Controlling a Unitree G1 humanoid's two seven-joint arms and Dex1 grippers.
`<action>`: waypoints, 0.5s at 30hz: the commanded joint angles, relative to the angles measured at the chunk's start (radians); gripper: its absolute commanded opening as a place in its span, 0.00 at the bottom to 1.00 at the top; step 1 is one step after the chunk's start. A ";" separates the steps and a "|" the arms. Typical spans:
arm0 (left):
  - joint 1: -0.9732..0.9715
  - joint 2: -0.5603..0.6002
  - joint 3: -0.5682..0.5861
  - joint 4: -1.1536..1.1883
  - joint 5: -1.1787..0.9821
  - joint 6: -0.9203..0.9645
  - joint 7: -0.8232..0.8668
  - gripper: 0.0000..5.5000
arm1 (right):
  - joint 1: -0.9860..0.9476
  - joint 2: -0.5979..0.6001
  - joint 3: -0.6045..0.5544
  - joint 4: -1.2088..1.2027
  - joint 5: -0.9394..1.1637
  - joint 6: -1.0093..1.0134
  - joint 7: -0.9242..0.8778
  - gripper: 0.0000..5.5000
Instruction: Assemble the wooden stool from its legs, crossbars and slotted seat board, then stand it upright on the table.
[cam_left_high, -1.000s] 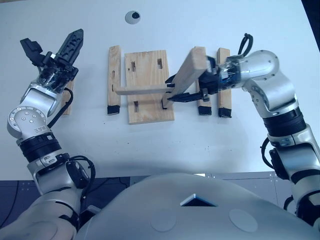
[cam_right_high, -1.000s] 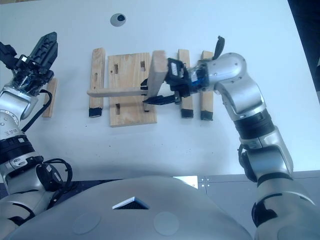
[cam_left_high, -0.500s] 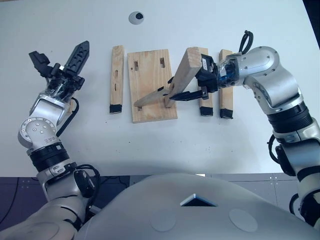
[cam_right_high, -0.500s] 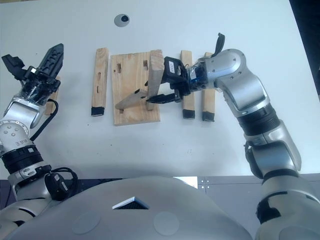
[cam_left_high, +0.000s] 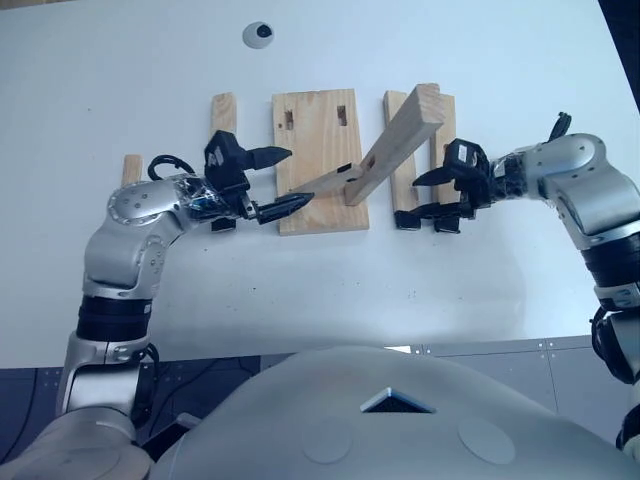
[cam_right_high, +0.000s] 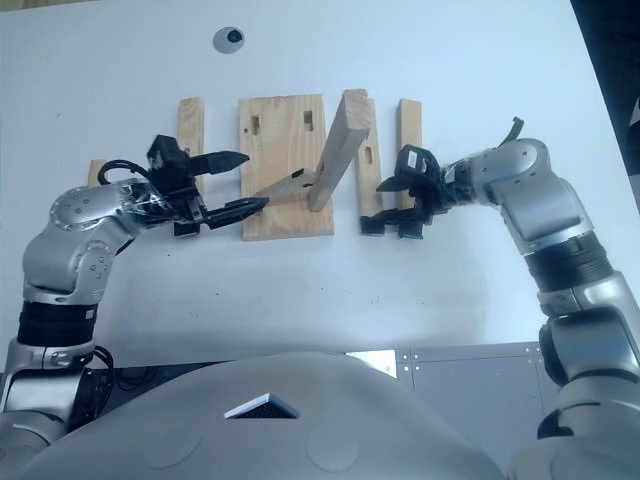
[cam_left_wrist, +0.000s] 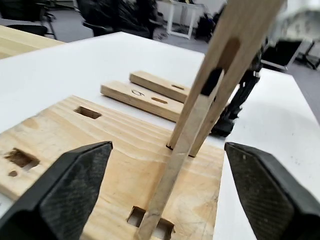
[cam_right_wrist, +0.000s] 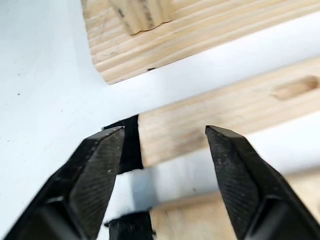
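On the white worktop (cam_left_high: 300, 270) we see the slotted seat board (cam_left_high: 315, 130) lying flat, with one leg (cam_left_high: 400, 135) planted near its right edge and leaning away to the right. A crossbar (cam_left_high: 322, 183) slopes down from a notch in that leg to a slot near the board's front-left corner. The left end effector (cam_left_high: 285, 180) sits at the board's left edge with its fingers spread. In the left wrist view the crossbar's lower end lies between them, and we make out no contact. The right end effector (cam_left_high: 425, 194) hovers right of the board, apart from the leaning leg, its fingers also spread. They straddle the black-capped end (cam_right_wrist: 131, 145) of one of two spare legs (cam_right_high: 369, 180) lying side by side there. A third leg (cam_left_high: 222, 115) lies flat just left of the board, and a short wooden piece (cam_left_high: 132, 168) lies farther left.
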 joint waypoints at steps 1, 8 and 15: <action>-0.035 -0.002 -0.031 0.102 0.066 -0.091 -0.036 0.75 | -0.038 0.024 -0.063 -0.025 0.011 0.003 -0.007 0.57; -0.012 0.003 -0.047 0.158 0.106 -0.158 -0.071 0.70 | -0.056 0.047 -0.165 -0.035 0.025 0.019 -0.045 0.58; 0.001 -0.025 -0.059 0.199 0.129 -0.189 -0.061 0.51 | -0.063 0.068 -0.194 -0.045 0.030 0.040 -0.063 0.58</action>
